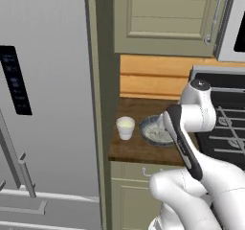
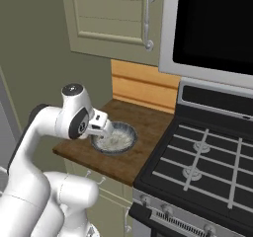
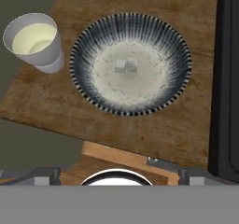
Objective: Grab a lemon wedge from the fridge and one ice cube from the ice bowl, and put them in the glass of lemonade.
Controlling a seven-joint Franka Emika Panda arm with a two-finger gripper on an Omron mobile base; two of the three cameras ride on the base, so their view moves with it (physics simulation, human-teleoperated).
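My gripper (image 3: pixel 119 175) hangs open above the ice bowl (image 3: pixel 179 48), its two dark fingertips (image 3: pixel 46 174) spread wide with nothing between them. The bowl is wide and grey with a striped wall and a whitish speckled inside, and two small ice cubes (image 3: pixel 125 66) lie at its middle. Just left of it on the wooden counter (image 1: pixel 136 150) stands the glass of lemonade (image 3: pixel 33 41), whitish with a pale yellow fill. From the left base view the glass (image 1: pixel 125 127) and bowl (image 1: pixel 149 127) sit beside the fridge (image 1: pixel 48 104), whose doors are shut. The lemon wedge is out of view.
A black stove (image 2: pixel 207 152) with grates borders the counter on the right. Olive-green upper cabinets (image 1: pixel 162 13) hang over the counter, and a microwave (image 2: pixel 217 23) hangs over the stove. A tall green panel (image 1: pixel 103 104) separates the counter from the fridge.
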